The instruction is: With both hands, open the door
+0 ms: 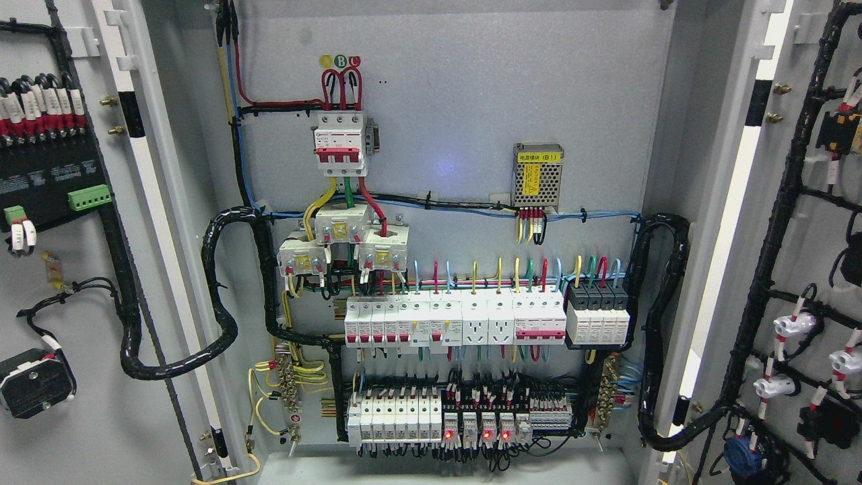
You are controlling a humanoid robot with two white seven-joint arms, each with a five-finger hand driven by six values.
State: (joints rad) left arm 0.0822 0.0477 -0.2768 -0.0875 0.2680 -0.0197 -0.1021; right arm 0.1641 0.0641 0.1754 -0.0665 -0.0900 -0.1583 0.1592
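Both doors, the left door and right door, stand wide open, showing the switches. No robot hands show, so I cannot tell their state. Best to pull arms back slowly.

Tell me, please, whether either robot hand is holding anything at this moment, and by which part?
It cannot be told: neither hand is in view. Both grey metal cabinet doors stand open.

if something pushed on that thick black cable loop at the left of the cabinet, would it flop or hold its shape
The black cable loop would probably flex, then spring back: it looks like a thick wrapped bundle holding a smooth curve unsupported. It likely won't swing freely, since both ends run on into the left door and the cabinet wiring.
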